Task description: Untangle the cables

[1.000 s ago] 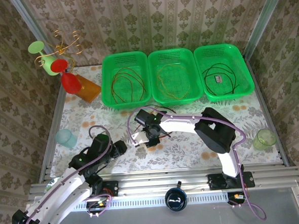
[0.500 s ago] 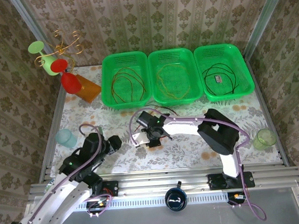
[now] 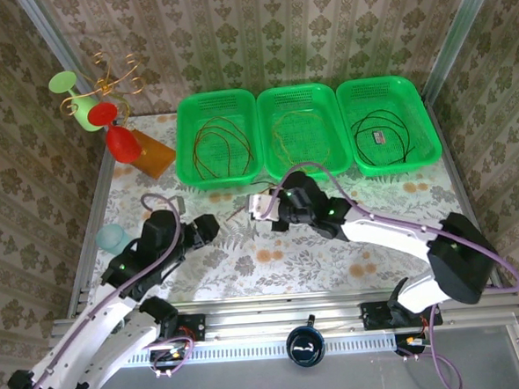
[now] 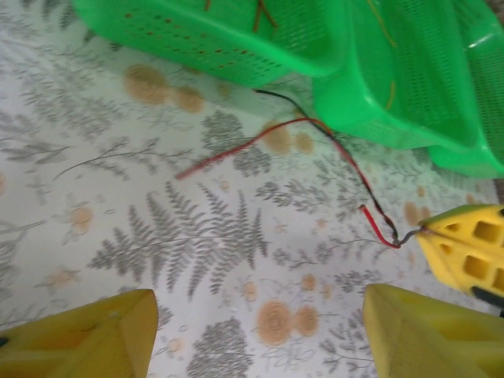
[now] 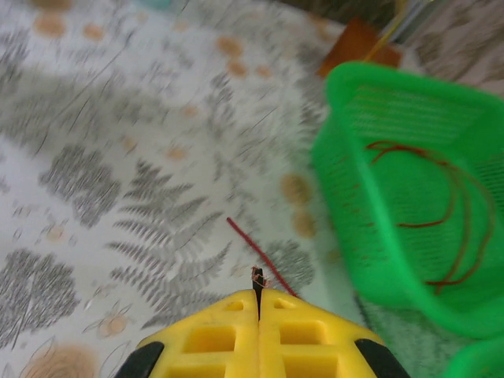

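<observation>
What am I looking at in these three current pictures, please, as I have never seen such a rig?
Two robot arms stand at a table's near edge. One camera looks down from above; the others ride on each wrist. Three green baskets hold thin cables: reddish, yellow and black. The right gripper is shut on tangled red and black cables, seen hanging from its tips in the left wrist view. The left gripper is open and holds nothing.

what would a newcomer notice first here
Probably the three green baskets in a row at the table's far side, with thin wires inside. Next, the red vase at the far left. Then the right pincer, shut near the table's middle, by a red wire.
</observation>
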